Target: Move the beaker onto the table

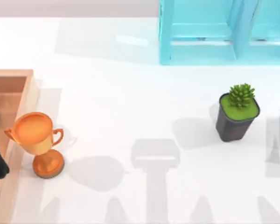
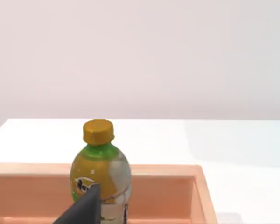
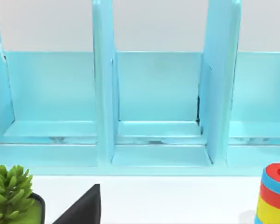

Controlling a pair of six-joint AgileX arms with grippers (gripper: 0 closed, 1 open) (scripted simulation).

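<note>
I am seeing the table (image 1: 130, 93) lying open across its middle, between the trophy (image 1: 36, 140) standing just beside the wooden tray's (image 1: 29, 91) right rim and the plant pot (image 1: 236, 116) near the right edge. The turquoise frame (image 1: 200, 32) is bounding the far side. The left gripper (image 2: 86, 207) is hanging over the tray, facing a bottle (image 2: 101, 170); the right gripper (image 3: 84, 207) is facing the frame. I cannot tell either claw's state, nor where the beaker is.
</note>
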